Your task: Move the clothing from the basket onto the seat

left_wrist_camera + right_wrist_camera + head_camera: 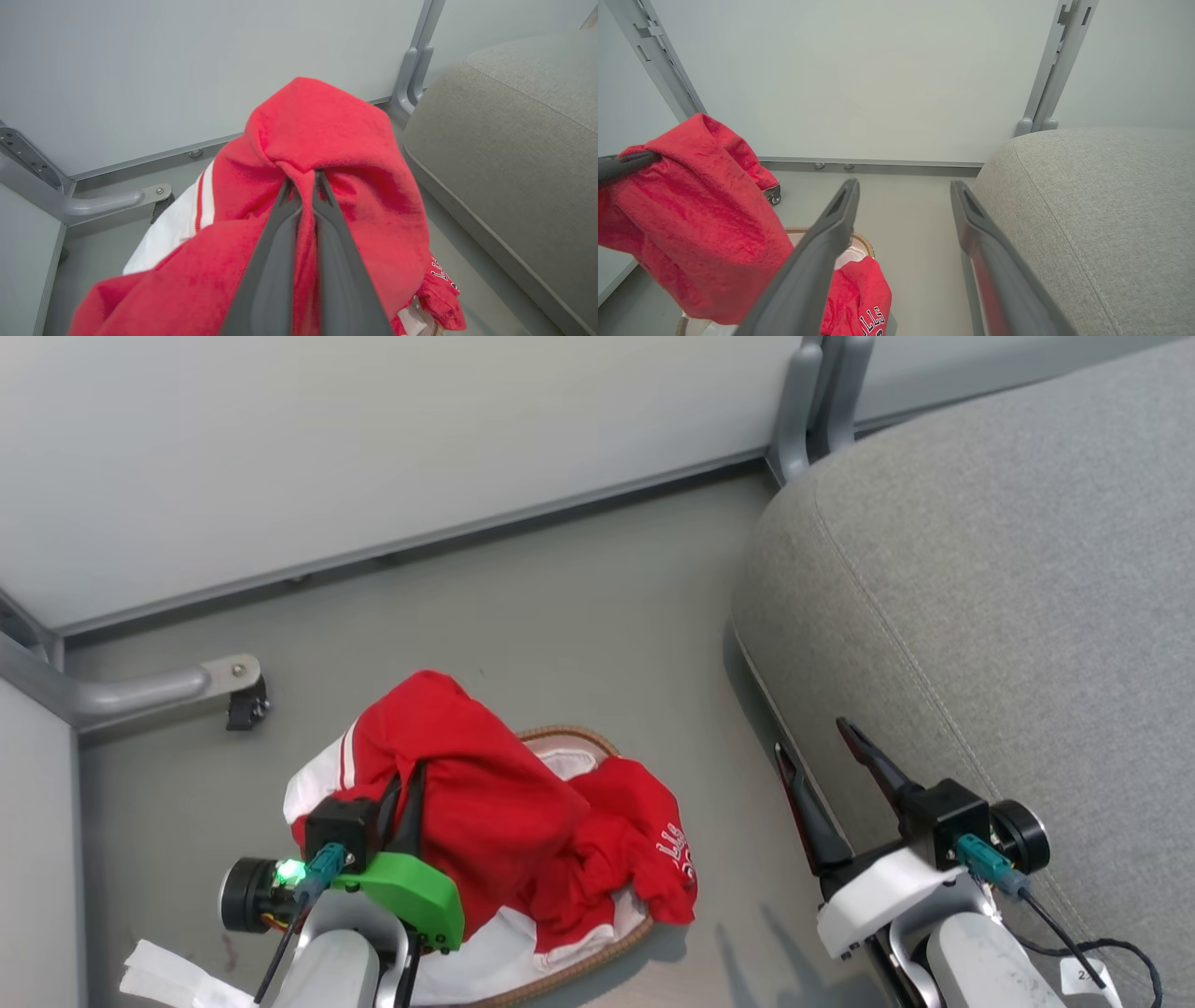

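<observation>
Grey floor (579,607) is running up to pale wall panels (373,448) on metal posts; I am listing what I am seeing from the console.

- Seat (1027,569): grey cushion, sitting to the right of the basket across a strip of floor.
- Basket (571,737): standing on the floor ahead of my left arm, its woven rim peeking out behind and below the fabric.
- Clothing (476,793): red. One piece is hanging in a bunched peak above the basket, its white-striped part trailing at the left.
- Lettered piece (644,840): lying in the basket and drooping over its right rim.
- Left gripper (303,179): fingers are pressing together, pinching a fold of the raised piece.
- Right gripper (810,737): fingers are standing spread wide, gripping nothing, hovering just beside the seat's near edge.
</observation>
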Tool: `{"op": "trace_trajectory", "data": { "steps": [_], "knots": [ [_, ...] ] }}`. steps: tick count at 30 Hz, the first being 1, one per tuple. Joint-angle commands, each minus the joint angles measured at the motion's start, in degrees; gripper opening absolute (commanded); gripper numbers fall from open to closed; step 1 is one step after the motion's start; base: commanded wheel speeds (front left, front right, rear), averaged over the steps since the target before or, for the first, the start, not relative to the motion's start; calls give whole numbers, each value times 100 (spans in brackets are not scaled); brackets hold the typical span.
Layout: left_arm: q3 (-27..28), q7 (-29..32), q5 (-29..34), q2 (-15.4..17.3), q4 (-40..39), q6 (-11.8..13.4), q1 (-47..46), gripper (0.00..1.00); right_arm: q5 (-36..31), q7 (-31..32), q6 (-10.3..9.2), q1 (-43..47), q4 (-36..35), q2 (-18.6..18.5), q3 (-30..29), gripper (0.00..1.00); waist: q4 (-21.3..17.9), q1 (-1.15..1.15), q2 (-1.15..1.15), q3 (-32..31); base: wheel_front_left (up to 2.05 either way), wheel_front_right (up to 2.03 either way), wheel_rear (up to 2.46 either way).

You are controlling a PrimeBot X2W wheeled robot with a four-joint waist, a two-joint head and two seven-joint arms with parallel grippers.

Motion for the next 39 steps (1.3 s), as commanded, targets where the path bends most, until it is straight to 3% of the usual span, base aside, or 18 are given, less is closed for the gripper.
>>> {"op": "trace_trajectory", "data": {
  "steps": [1, 19, 29, 39],
  "knots": [
    [-21, -7, -93, -3, -163, 14, 89, 0, 46, -11, -6, 123, 16, -24, 11, 100, 179, 1, 0, -404, 0, 0, 0],
    [-304, -7, -615, -2, -1684, 72, -142, 0, -11, -12, -6, 382, 298, -23, 571, 100, 321, 1, 0, -763, 0, 0, 0],
    [-642, -7, -788, 0, -1916, 124, -223, 0, -37, -11, -6, -158, 518, -158, 1474, 100, 492, 1, 0, -736, 0, 0, 0],
    [-1013, -7, -932, 3, -1932, 178, -347, 0, -49, -11, -6, -1303, 929, -80, 2577, 100, 679, 1, 0, -601, 0, 0, 0]
  ]
}}
